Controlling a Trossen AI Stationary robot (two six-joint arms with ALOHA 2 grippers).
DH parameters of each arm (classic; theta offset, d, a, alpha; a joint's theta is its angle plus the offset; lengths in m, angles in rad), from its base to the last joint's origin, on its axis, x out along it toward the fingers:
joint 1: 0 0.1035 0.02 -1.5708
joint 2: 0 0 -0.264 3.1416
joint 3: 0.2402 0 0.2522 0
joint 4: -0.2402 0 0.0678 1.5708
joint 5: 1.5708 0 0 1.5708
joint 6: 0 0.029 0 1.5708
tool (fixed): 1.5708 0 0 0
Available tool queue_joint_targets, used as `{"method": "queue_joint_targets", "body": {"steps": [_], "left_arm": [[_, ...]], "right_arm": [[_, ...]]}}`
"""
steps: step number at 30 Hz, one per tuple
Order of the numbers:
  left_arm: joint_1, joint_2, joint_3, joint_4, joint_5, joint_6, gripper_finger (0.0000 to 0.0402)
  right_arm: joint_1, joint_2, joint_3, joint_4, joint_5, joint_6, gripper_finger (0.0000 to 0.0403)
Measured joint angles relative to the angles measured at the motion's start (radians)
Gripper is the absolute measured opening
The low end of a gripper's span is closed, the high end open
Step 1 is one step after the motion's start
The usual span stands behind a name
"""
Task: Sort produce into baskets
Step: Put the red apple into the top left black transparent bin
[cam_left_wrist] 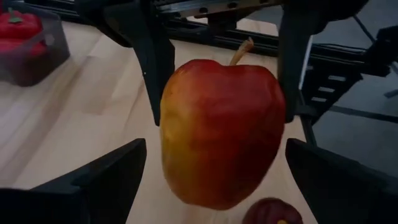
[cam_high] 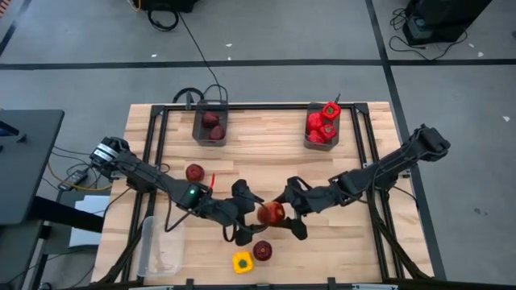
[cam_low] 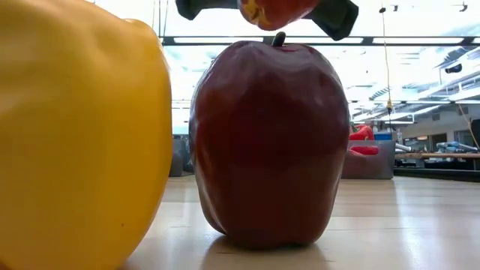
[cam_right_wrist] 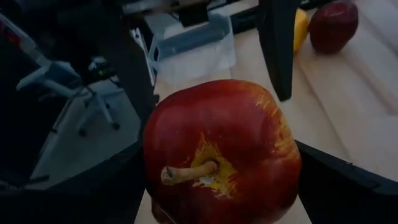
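**Item: red-and-yellow apple** [cam_high: 272, 213]. It has a stem and is held in the air above the middle of the desk [cam_high: 266, 141], clear of the wood. All places below are given from this apple.

**Right gripper** [cam_high: 287, 216]. It reaches in from the apple's right. Its fingers [cam_left_wrist: 155, 68] appear to be pressed on the apple's two flanks and carrying it.

**Left gripper** [cam_high: 253, 216]. It reaches in from the apple's left. Its fingers [cam_left_wrist: 109, 177] stand wide apart on either side of the fruit, with a gap showing on each side, so it has no grip yet.

**Dark maroon apple** [cam_high: 262, 250]. It stands on the desk just in front of the held apple. A yellow pepper [cam_high: 241, 262] sits beside it.

**Second maroon apple** [cam_high: 194, 172]. It lies loose on the desk, off to the left and a little behind.

**Grey bin of maroon fruit** [cam_high: 210, 125]. Far behind and to the left.

**Grey bin of red peppers** [cam_high: 322, 126]. Far behind and to the right.

**Clear tub** [cam_high: 160, 246]. To the front left, at the desk's edge.

**Step in hand, as I judge it:** a hand-over from the right arm to the left, probably so the apple can go to the bin of maroon fruit.

**To do it well:**
- The left fingers should close squarely on the widest part of the fruit, in line with the right pair and clear of the stem.
- The right fingers should let go only once that hold is firm.
- The right arm should then draw straight back.
- A slip would drop the apple onto the maroon apple and pepper in front.
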Motion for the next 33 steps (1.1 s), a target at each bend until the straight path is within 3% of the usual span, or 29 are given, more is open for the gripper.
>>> {"method": "queue_joint_targets", "body": {"steps": [8,15,20,26,30,33], "left_arm": [[0.021,0.0,0.0,0.031,-0.003,-0.077,0.0388],[0.046,-0.001,0.0,0.02,0.01,-0.07,0.0299],[0.086,-0.011,0.001,-0.014,-0.005,-0.071,0.0298],[0.206,-0.069,0.004,-0.119,-0.01,-0.103,0.0298],[0.34,-0.112,0.0,-0.253,-0.099,-0.109,0.0298],[0.436,-0.147,-0.003,-0.404,-0.105,-0.112,0.0298]], "right_arm": [[-0.024,-0.036,0.0,0.009,-0.001,-0.029,0.0357],[-0.044,-0.036,0.0,0.022,-0.033,-0.037,0.0368],[-0.078,-0.056,0.0,-0.001,-0.013,-0.033,0.0394],[-0.167,-0.128,0.005,-0.139,0.023,0.066,0.0382],[-0.216,-0.175,0.002,-0.179,-0.05,0.072,0.0382],[-0.272,-0.217,0.002,-0.215,-0.026,0.053,0.0383]]}}
